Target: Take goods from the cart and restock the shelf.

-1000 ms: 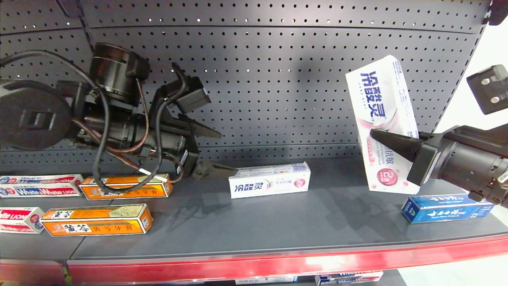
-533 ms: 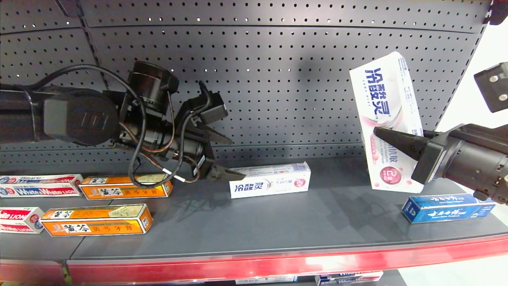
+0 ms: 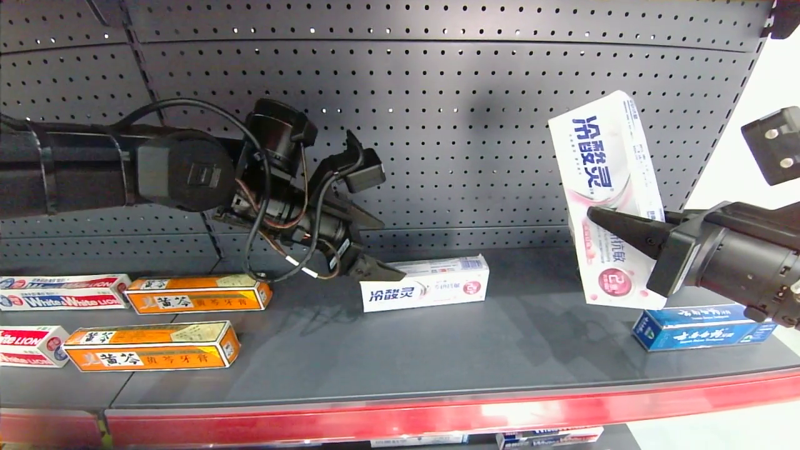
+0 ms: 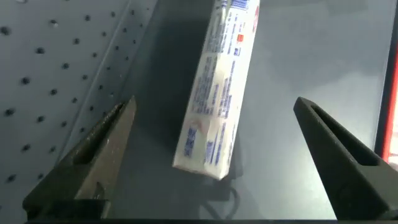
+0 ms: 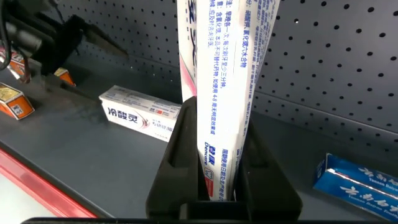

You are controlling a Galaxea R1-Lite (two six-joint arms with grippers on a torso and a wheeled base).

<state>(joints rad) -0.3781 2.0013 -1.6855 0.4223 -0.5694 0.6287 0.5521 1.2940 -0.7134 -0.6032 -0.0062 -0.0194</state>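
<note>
A white toothpaste box point(image 3: 425, 284) point(image 4: 217, 93) point(image 5: 140, 113) lies on its long side at the back middle of the grey shelf point(image 3: 400, 356). My left gripper point(image 3: 392, 250) point(image 4: 214, 106) is open at the box's left end, with one finger toward the pegboard and one toward the shelf front. My right gripper point(image 3: 600, 215) point(image 5: 214, 165) is shut on a larger white and pink toothpaste box point(image 3: 609, 194) point(image 5: 217, 81). It holds that box upright above the right part of the shelf, with the lower end between the fingers.
A blue box point(image 3: 703, 326) point(image 5: 360, 180) lies at the shelf's right front, below the held box. Two orange boxes point(image 3: 197, 292) point(image 3: 153, 345) and white-red boxes point(image 3: 62, 290) lie at the left. Pegboard point(image 3: 437, 125) backs the shelf; a red strip point(image 3: 437, 415) edges its front.
My left arm has moved right along the back of the shelf, bringing its open fingers to the lying white box. The right gripper and its box have shifted only slightly.
</note>
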